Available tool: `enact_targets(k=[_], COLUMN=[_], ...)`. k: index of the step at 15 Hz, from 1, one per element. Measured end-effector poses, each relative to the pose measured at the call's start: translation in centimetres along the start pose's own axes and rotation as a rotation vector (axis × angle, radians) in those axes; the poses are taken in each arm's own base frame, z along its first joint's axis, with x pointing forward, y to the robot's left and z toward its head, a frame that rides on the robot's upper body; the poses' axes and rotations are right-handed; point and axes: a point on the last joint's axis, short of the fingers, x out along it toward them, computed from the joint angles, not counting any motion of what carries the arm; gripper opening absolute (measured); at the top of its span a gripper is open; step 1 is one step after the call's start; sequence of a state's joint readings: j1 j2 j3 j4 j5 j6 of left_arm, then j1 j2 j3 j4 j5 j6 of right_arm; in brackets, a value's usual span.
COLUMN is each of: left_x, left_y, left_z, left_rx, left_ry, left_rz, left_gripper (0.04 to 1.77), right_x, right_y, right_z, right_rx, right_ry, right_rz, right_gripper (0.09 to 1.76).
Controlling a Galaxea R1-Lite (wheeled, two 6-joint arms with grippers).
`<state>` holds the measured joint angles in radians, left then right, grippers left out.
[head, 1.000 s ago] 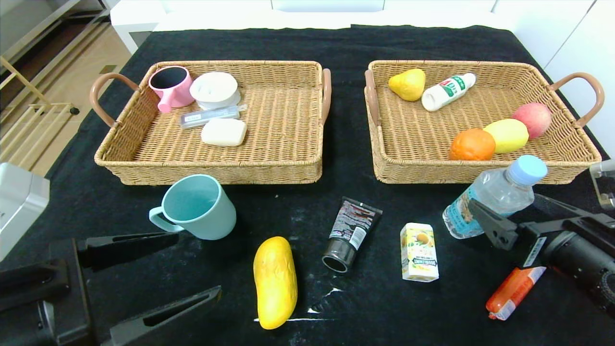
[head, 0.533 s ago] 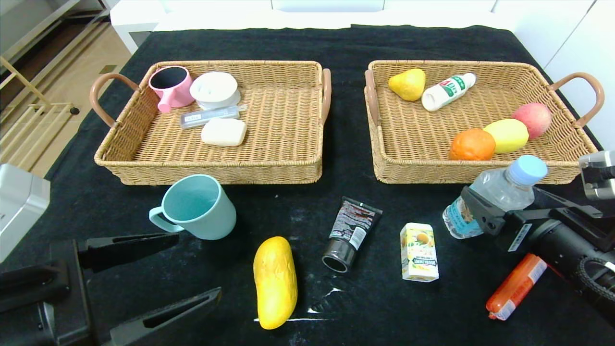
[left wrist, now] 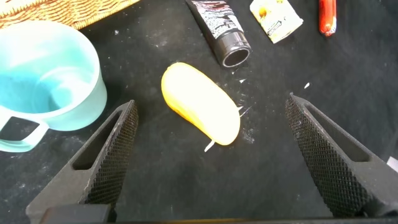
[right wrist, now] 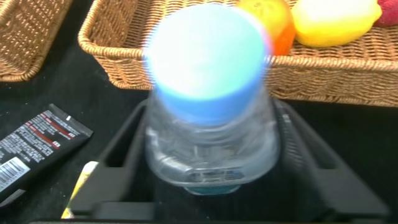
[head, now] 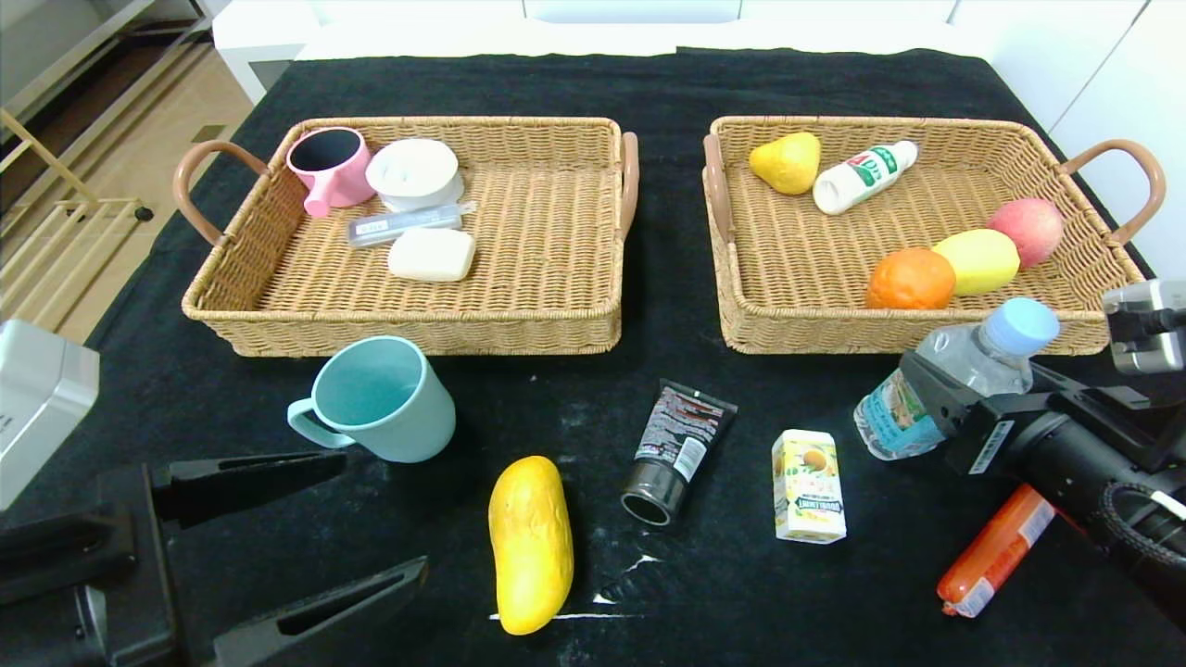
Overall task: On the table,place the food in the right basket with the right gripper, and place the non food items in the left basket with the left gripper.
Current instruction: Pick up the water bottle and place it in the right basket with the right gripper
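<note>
- The right gripper (head: 936, 394) straddles the water bottle (head: 945, 380), its fingers on either side of the body in the right wrist view; whether they grip it, I cannot tell.
- The bottle stands upright on the table (head: 574, 389), the right basket (head: 927, 335) just behind it.
- The left gripper (head: 278, 533), spread wide, is parked near the mango (head: 530, 542).
- The head view shows the sausage (head: 996, 551) beside the right arm.

The right end effector (head: 936, 394) has closed around the bottle (head: 959, 375).

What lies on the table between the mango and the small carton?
The black squeeze tube, cap toward the robot, lies between the mango and the carton; around it only black cloth. The head view shows it.
</note>
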<state>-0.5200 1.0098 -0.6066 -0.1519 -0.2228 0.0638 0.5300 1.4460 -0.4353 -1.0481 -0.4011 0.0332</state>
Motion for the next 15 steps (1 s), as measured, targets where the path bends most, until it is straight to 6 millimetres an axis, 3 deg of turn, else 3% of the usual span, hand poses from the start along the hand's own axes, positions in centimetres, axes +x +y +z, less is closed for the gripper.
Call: enact_targets(k=[2, 15], left_x=[-0.02, -0.01], left_y=[0.02, -0.03], left_z=[0.02, -0.22], left_rx=[0.000, 0.001], left_ry=[-0.001, 0.006], left_rz=[0.002, -0.007], left_gripper=[1.72, 1.72], right_x=[0.08, 0.14], right_y=[0.04, 0.07], right_z=[-0.09, -0.35], right_rx=[0.000, -0.006], right_ry=[0.002, 0.013], right_rz=[0.002, 0.008], right_gripper=[1.05, 1.03])
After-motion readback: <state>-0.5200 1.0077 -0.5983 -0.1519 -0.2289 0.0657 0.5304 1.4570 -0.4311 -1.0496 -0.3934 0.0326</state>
